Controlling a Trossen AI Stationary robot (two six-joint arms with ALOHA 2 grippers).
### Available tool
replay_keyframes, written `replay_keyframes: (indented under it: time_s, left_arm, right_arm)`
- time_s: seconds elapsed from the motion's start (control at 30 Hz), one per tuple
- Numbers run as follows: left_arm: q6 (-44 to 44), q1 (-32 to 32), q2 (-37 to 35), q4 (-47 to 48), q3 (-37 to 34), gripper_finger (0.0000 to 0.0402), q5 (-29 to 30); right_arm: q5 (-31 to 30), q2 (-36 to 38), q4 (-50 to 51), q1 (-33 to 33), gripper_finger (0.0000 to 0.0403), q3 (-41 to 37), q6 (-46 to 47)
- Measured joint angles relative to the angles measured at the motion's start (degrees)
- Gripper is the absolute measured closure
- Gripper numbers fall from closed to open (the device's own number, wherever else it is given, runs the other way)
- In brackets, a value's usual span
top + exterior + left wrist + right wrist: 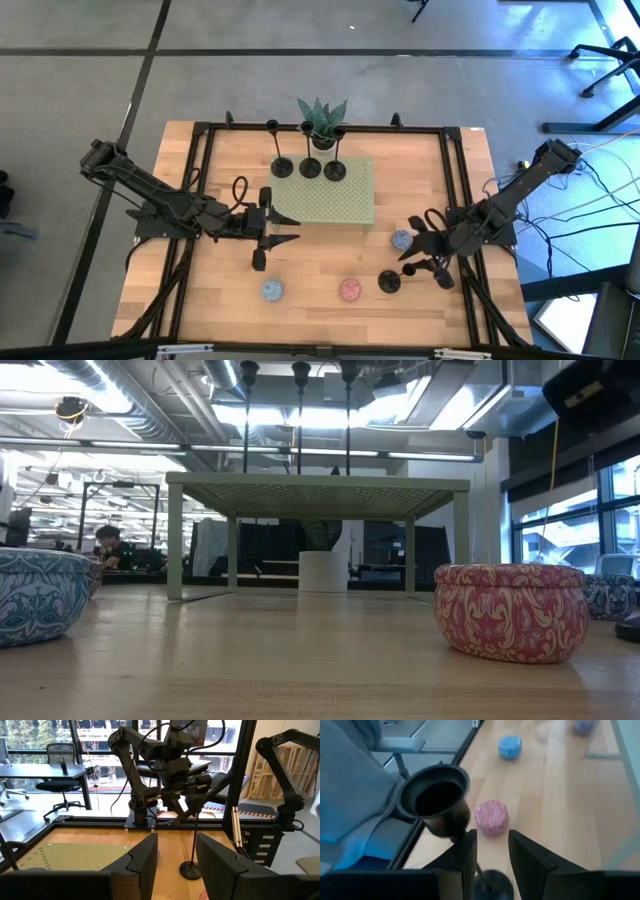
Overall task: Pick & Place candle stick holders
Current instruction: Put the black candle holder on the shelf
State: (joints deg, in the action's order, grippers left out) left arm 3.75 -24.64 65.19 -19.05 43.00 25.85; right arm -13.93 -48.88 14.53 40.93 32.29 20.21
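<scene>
Three black candle stick holders [309,165] stand in a row on the far part of a green perforated riser [345,205]; their stems also show in the low view [298,420]. The fourth holder [389,282] stands with its round base on the wood near the table's right front, and its cup [437,802] and base [190,869] show in the wrist views. My right gripper [412,262] is open, its fingers not yet around that holder's stem. My left gripper [288,228] is open and empty, by the riser's near left corner. My right gripper's fingers are near the fourth holder's thin stem [479,869], coming angled downward from the table's right. The stem runs close along one finger [465,852], and I cannot tell whether it touches. The holder stands upright on its base.
A blue tin [272,290], a pink tin [349,289] and a grey-blue tin [402,240] lie on the front part of the table; the grey-blue one is close to my right gripper. A potted plant [322,120] stands behind the riser. A black frame [200,200] edges the table.
</scene>
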Motion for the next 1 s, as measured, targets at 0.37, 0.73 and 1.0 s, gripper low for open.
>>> replay_keyframes:
  time_s: [0.37, 0.73, 1.0]
  left_arm:
    - [0.0, 0.0, 0.0, 0.0, 0.0, 0.0272, 0.0]
    - [0.0, 0.0, 0.0, 0.0, 0.0, 0.0272, 0.0]
    - [0.0, 0.0, 0.0, 0.0, 0.0, 0.0272, 0.0]
  right_arm:
    - [1.5, -2.2, 2.8, 0.0, 0.0288, -0.2, -1.7]
    - [6.7, -2.2, 1.0, 0.1, 0.0288, -0.2, -1.6]
    - [6.2, -2.2, -7.8, 0.0, 0.0288, -0.2, -4.8]
